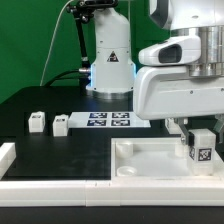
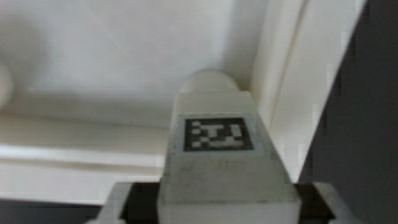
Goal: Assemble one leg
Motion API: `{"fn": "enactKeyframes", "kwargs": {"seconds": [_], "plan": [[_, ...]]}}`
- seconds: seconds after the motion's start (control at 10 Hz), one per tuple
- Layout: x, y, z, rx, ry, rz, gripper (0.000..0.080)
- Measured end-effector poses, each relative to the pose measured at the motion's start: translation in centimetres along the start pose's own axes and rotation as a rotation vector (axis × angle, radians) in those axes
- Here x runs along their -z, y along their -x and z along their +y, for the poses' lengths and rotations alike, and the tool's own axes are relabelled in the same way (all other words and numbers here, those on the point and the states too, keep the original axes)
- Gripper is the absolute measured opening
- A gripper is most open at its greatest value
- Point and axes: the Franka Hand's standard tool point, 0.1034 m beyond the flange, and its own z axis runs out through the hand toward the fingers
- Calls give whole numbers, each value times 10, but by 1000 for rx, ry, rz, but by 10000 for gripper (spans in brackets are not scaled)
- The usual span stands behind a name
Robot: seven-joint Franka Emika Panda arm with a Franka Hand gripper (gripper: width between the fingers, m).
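Observation:
My gripper (image 1: 200,133) is shut on a leg (image 1: 201,150), a small white post with a black-and-white tag facing the camera. It holds the leg upright over the corner of the large white tray-like piece (image 1: 150,160) at the exterior view's right. I cannot tell whether the leg touches the tray. In the wrist view the leg (image 2: 221,140) sits between my fingers (image 2: 135,203), its tip pointing at the tray's inner floor (image 2: 89,90) beside a raised rim (image 2: 285,60). Two more legs (image 1: 37,122) (image 1: 61,125) lie on the black table at the exterior view's left.
The marker board (image 1: 108,120) lies flat in front of the robot base (image 1: 110,60). A white rail (image 1: 10,155) borders the table at the exterior view's left and front. Black table surface (image 2: 356,100) shows beyond the tray's rim.

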Motion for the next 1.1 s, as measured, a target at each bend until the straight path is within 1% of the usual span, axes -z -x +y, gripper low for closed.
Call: {"fn": "enactKeyframes", "kwargs": {"seconds": [0.3,0.4,0.5,0.7,0.8,0.9,1.0,1.1], "plan": [[1,0,2,-398,8,-1,291],[0,4,10,-542,42,-28,294],[1,4,16,-611,57,-25,294],[1,4,22,-737,80,-12,300],[2,5,29,-812,100,-11,303],[2,6,35,-853,112,-7,303],[2,6,36,-862,115,-6,314],[2,6,35,-874,109,-8,314]]}}
